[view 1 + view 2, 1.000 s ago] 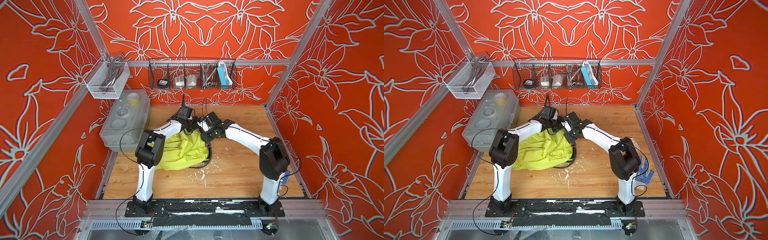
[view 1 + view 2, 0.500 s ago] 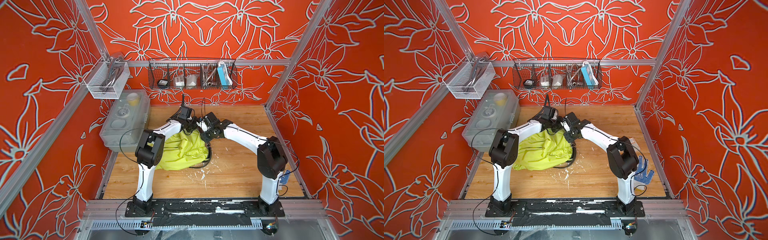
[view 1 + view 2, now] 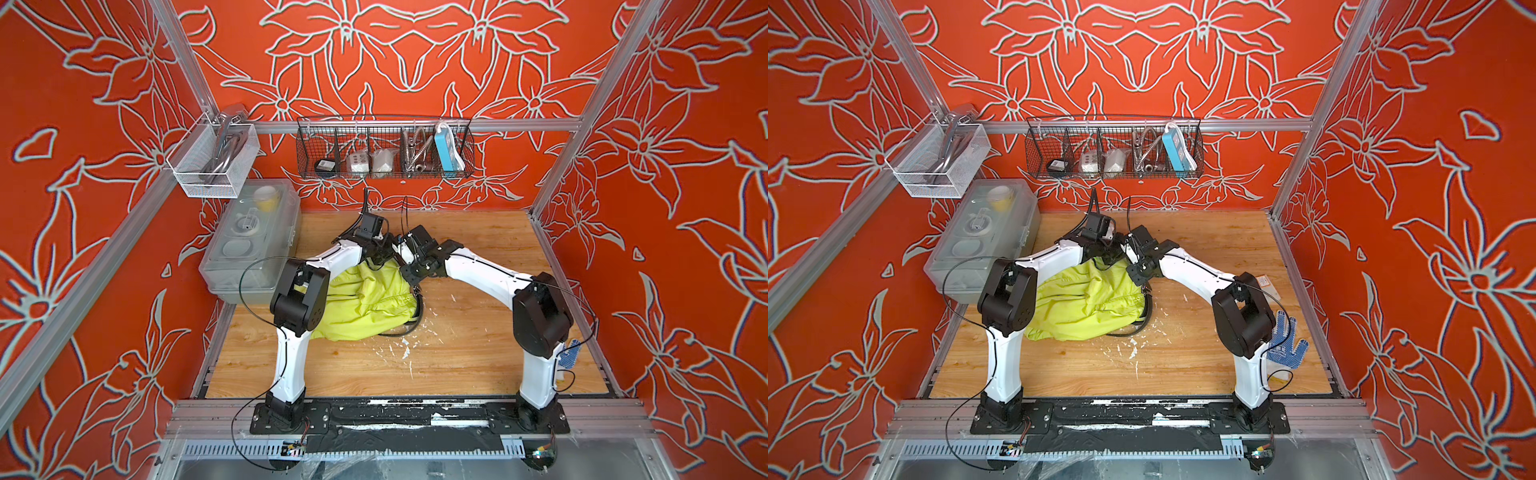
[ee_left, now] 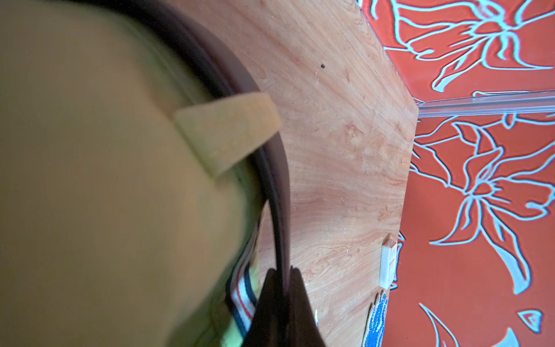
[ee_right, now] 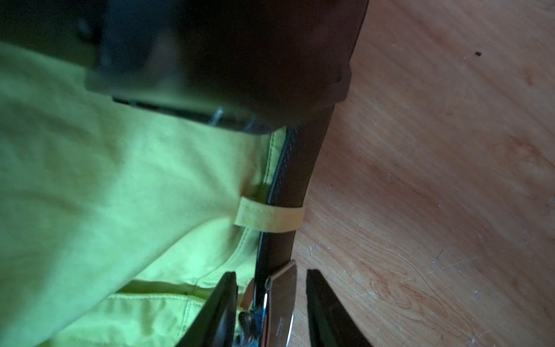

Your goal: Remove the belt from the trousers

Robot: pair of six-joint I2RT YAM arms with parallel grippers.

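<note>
We narrowed the right gripper point(image 5: 271, 272) around the long black belt's point(image 5: 295, 168) silver metal buckle point(image 5: 282, 306) (not gripping yet); the left gripper point(image 4: 283, 270) pinches the strap.

Orange-red walls point(image 3: 415, 50) all round, white flower outlines everywhere. Below, a pale wooden bench point(image 3: 478, 232), flecked with white scuffs. A wire basket point(image 3: 305, 145) hangs on the back rail point(image 3: 519, 124), a white mesh basket point(image 3: 195, 178) sits at the corner, and there's a clear plastic box point(image 3: 232, 286) beneath.

The trousers point(image 3: 365, 299) lie bunched on the wooden table point(image 3: 478, 357), belt point(image 3: 420, 307) looping beside them.
</note>
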